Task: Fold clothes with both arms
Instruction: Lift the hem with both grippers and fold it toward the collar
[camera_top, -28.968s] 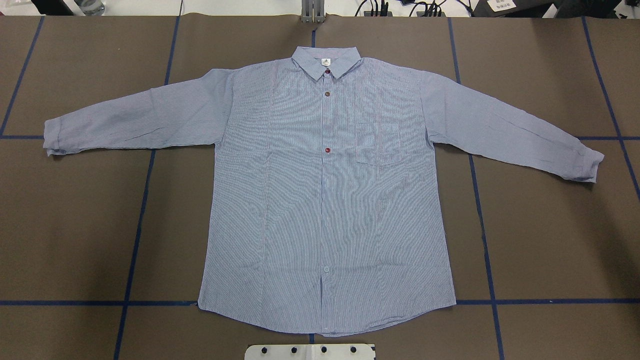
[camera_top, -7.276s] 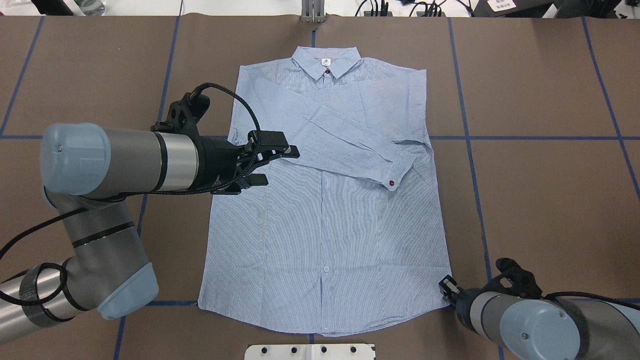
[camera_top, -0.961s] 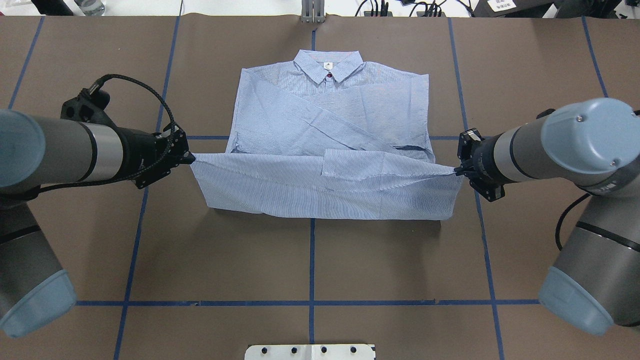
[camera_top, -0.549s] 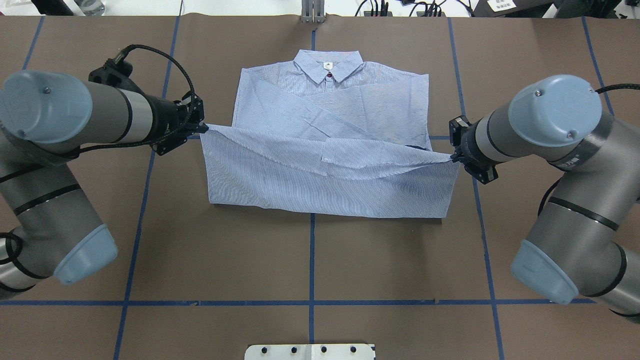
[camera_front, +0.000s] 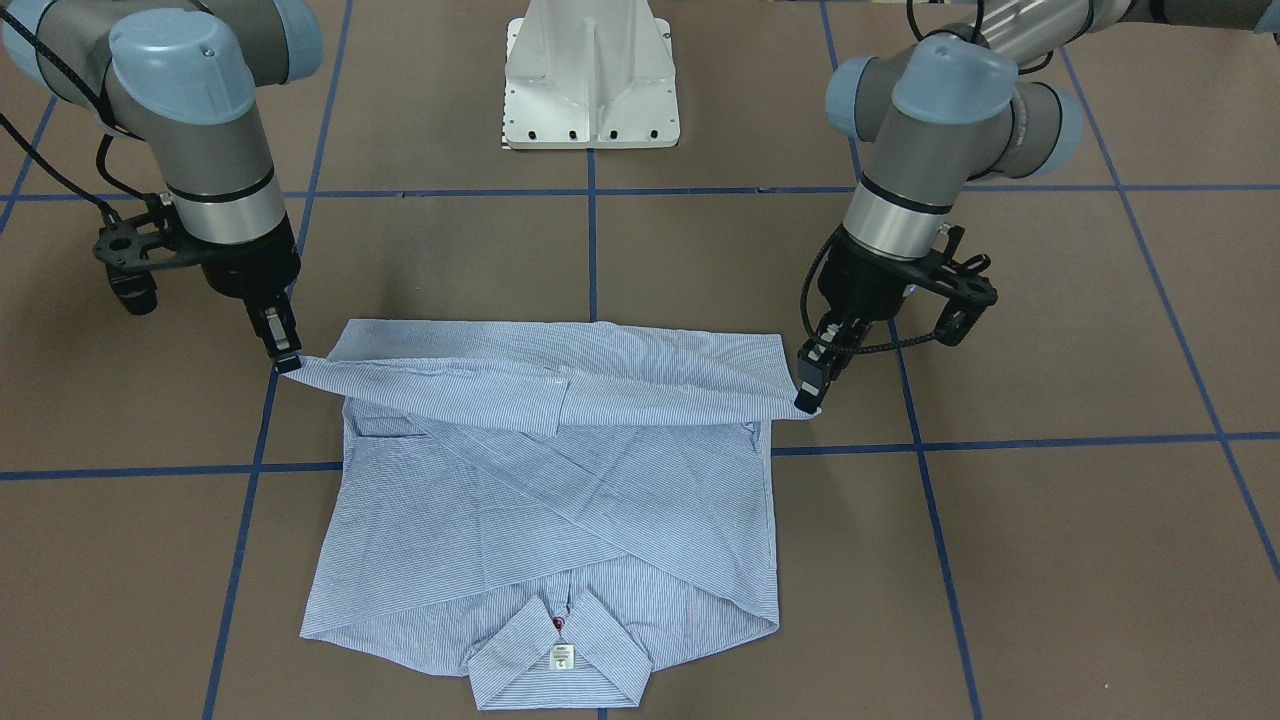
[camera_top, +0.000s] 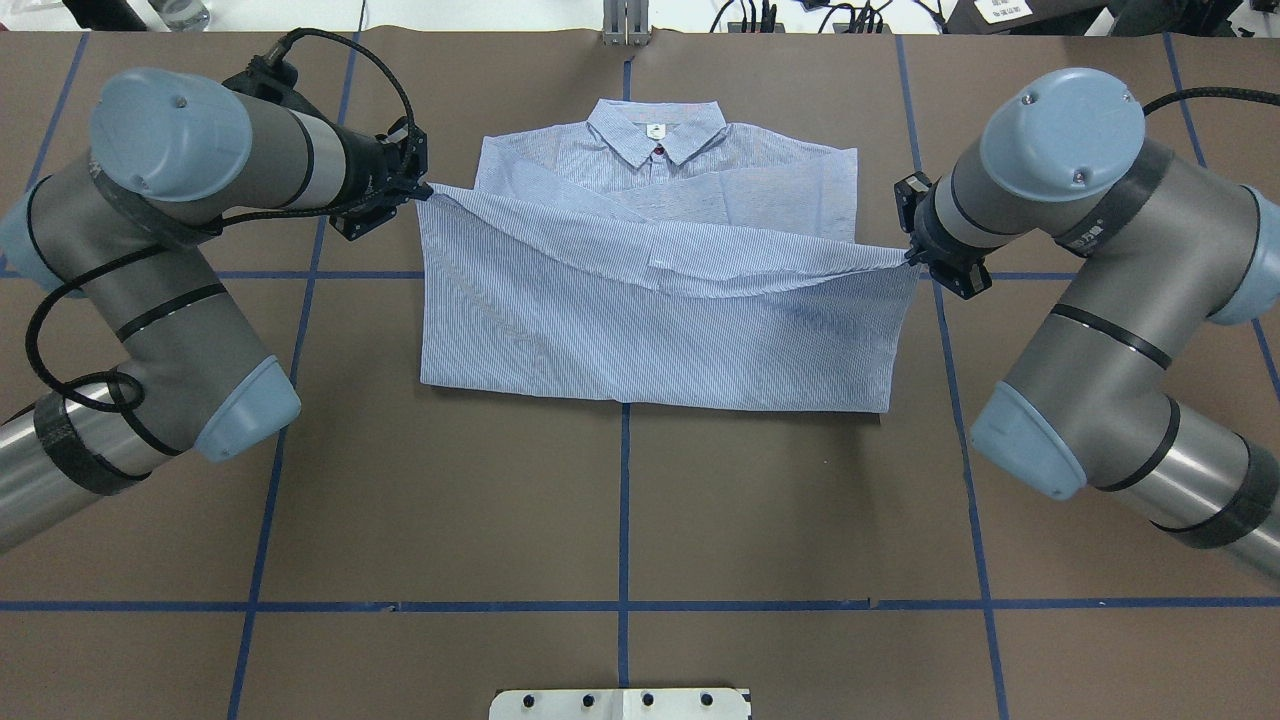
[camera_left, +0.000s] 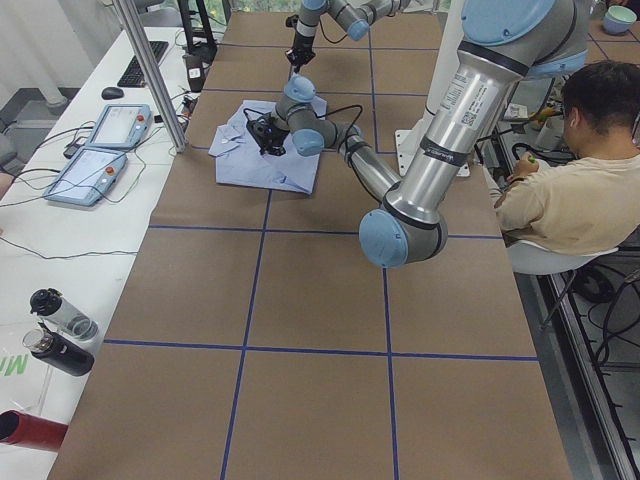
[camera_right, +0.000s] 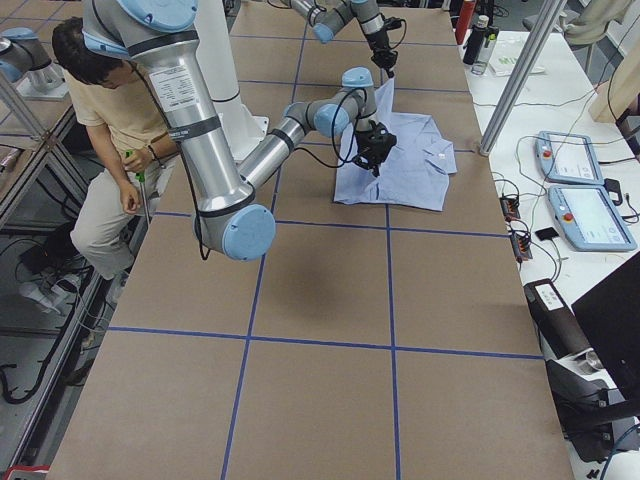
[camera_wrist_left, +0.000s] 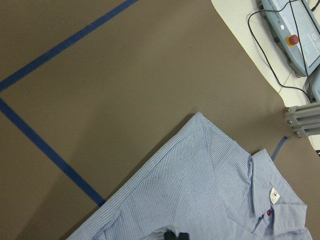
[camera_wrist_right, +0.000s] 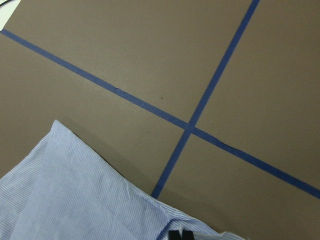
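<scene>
The light blue striped shirt (camera_top: 650, 330) lies front up on the brown table, sleeves crossed over the chest. Its collar (camera_top: 655, 130) is at the far side. Its lower half is lifted and doubled back over the chest. My left gripper (camera_top: 425, 190) is shut on the hem's left corner, level with the shoulder. My right gripper (camera_top: 912, 258) is shut on the right corner, a little farther from the collar. In the front-facing view the shirt (camera_front: 560, 500) hangs between the left gripper (camera_front: 808, 400) and the right gripper (camera_front: 288, 362). The hem sags in the middle.
The white pedestal base (camera_front: 592, 80) stands at the near table edge. Blue tape lines (camera_top: 624, 510) grid the table. A metal post (camera_top: 626, 20) stands beyond the collar. Teach pendants (camera_left: 100, 145) and bottles (camera_left: 60, 330) lie on the side bench. A seated person (camera_left: 580, 190) is behind the robot.
Both grippers have carried the hem farther toward the collar, the left one ahead of the right. The folded-over part now covers more of the chest and the crossed sleeves.
</scene>
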